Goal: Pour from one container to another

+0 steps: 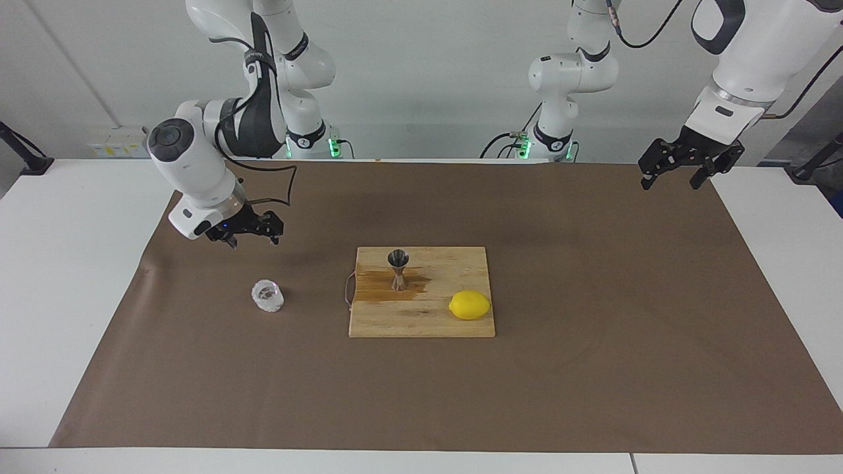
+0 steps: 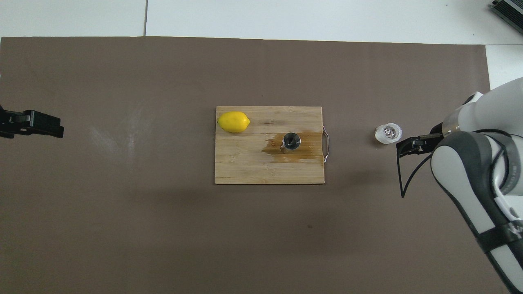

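The squat clear glass cup stands upright on the brown mat, toward the right arm's end of the table. My right gripper hangs open over the mat, raised and apart from the cup, holding nothing. The steel jigger stands upright on the wooden cutting board, in a dark wet stain. My left gripper waits open and empty in the air over the mat's edge at the left arm's end.
A yellow lemon lies on the board's corner, farther from the robots than the jigger. The board's metal handle points toward the cup. The brown mat covers most of the white table.
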Available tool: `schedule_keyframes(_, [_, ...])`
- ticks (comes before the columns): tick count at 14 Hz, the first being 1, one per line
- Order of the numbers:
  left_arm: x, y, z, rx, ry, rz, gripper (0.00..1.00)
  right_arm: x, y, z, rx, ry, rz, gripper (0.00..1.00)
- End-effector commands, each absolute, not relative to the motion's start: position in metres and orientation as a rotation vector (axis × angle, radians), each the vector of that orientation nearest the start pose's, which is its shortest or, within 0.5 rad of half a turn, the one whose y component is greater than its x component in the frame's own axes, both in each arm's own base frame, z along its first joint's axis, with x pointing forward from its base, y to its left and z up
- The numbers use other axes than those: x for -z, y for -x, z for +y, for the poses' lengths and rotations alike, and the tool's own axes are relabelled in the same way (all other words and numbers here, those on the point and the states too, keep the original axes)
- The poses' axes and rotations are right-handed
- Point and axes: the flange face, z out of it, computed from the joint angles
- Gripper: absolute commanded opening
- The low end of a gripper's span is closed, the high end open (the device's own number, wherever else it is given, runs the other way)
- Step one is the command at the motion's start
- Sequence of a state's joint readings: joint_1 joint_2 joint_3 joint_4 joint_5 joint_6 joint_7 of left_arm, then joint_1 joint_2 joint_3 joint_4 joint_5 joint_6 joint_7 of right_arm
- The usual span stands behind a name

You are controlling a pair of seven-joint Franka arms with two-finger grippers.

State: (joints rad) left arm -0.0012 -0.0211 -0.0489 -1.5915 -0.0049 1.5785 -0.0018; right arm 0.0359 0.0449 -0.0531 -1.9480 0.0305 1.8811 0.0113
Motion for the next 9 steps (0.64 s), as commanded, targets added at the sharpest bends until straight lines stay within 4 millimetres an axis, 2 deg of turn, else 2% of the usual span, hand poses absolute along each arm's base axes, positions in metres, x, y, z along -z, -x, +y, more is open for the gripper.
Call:
schedule_keyframes(1, [-0.628,-0.539,-0.026,0.007,3.157,0.085,1.00,-0.519,-0.537,-0.006,-0.083,3.131,0.182,1.00])
schedule_keyframes(2, [-0.628,-0.539,-0.026,0.007,3.157,0.085,1.00,-0.544,-0.532,-0.007,-0.061,3.125,0.173,1.00])
schedule_keyframes(5, [-0.628,-0.539,-0.026,0.007,3.157,0.085,1.00,-0.594,-0.529,-0.002,0.020,3.111,0.154,1.00])
schedule_keyframes(9, [-0.628,-0.539,-0.026,0.007,3.157,0.085,1.00,-0.598,-0.528,-0.005,0.010,3.114,0.156,1.00])
